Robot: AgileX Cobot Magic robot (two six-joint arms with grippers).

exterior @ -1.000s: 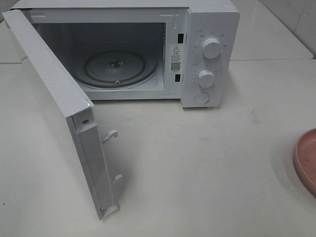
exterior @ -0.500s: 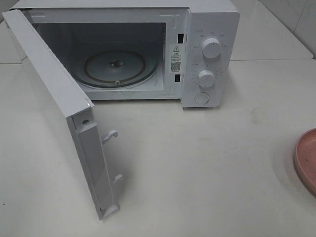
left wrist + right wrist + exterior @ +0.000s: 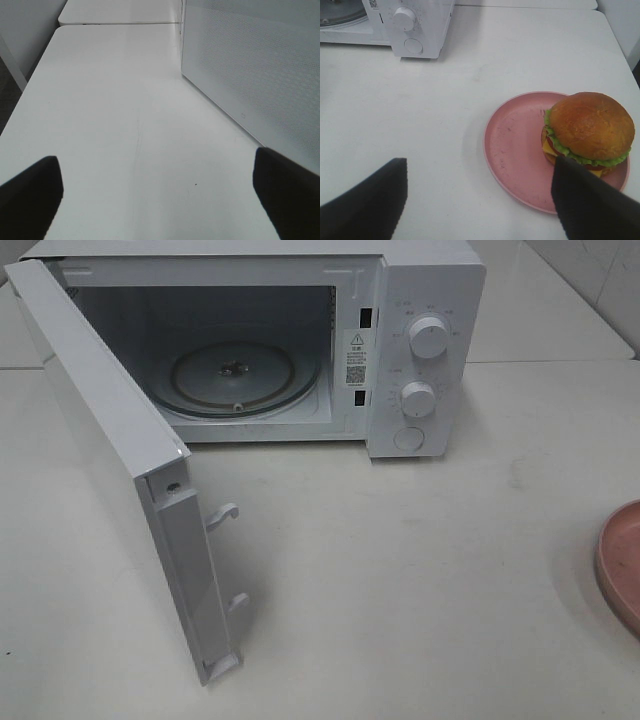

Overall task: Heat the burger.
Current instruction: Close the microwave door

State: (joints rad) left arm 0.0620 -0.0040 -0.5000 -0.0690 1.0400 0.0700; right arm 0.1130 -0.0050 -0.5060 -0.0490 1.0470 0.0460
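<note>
Pink plate: a round pink plastic-looking plate (image 3: pixel 520 150) sits on the white surface (image 3: pixel 445 100), well apart from the oven; only its rim shows at the right edge of the high view.
Burger: the tall burger with glossy golden-brown domed bun, green lettuce frill, yellow cheese and red tomato (image 3: pixel 587 132) rests off-centre on the plate, toward the rim farther from the oven.
Oven: the white microwave oven (image 3: pixel 425 300) stands with its door (image 3: pixel 120 460) swung wide; the round glass turntable (image 3: pixel 235 375) inside is bare.
Right claw: the right claw (image 3: pixel 480 200) hovers spread wide beside the plate, holding nothing, one finger overlapping the burger's edge in its wrist view.
Left claw: the left claw (image 3: pixel 160 195) hangs fully spread over bare surface next to the door, empty.
Handling: likely light, soft and stacked, so layers may slide or squash; the shiny bun looks slippery.
Where to hold: squeeze gently across the lower sides, spanning patty and bottom bun, or lift the stiff plate by its rim.
Doubt: whether the finger touches the burger cannot be told.
</note>
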